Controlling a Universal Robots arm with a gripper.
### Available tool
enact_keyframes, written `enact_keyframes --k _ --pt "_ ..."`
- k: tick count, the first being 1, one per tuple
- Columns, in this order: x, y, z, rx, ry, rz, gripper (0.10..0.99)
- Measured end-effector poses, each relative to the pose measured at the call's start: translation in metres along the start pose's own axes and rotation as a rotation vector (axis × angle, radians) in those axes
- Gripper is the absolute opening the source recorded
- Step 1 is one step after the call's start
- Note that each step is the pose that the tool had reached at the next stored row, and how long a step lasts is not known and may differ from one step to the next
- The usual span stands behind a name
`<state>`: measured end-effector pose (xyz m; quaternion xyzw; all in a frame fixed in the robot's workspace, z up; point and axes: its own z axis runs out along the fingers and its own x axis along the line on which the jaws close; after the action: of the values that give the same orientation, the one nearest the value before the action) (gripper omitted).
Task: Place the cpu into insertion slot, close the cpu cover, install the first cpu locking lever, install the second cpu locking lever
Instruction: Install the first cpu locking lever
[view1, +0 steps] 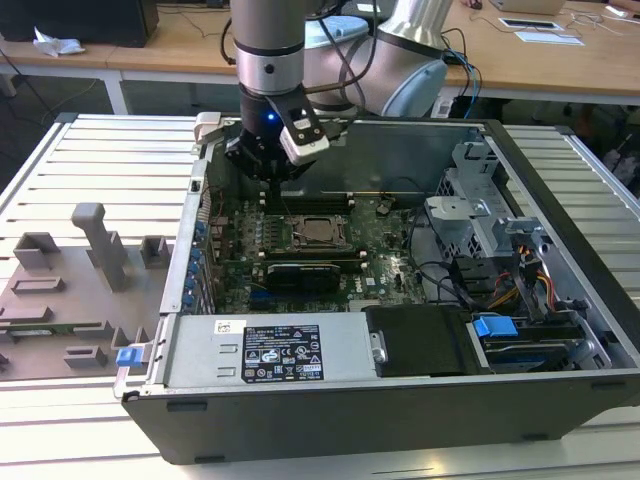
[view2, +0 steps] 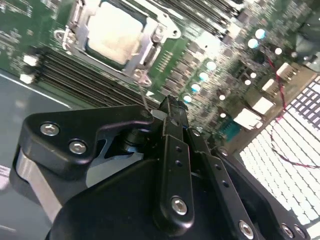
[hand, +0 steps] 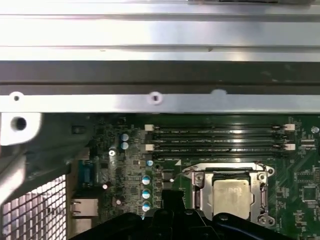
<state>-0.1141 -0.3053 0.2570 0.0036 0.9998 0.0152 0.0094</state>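
Near the middle of the green motherboard (view1: 380, 275), inside the open computer case (view1: 400, 400), the cpu (view1: 318, 233) lies flat in the insertion slot (view1: 343, 232). In the first wrist view, the cpu cover (hand: 201, 195) lies down around the chip's metal top. Farther back, the gripper (view1: 272, 178) hangs over the board's far edge, toward the corner on the exterior view's left, its pincer drawn narrow with the tips together and nothing held.

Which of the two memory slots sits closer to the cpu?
The memory slot right beside the cpu; the other memory slot lies beyond it, toward the case wall.
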Motion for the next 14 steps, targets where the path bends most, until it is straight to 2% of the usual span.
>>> enact_keyframes --k 6,14 --pt "0.0066 0.0025 -0.0001 -0.001 -0.0005 -0.001 0.106" --pt "0.0081 0.0151 0.0003 -0.005 -0.0005 -0.001 0.106"
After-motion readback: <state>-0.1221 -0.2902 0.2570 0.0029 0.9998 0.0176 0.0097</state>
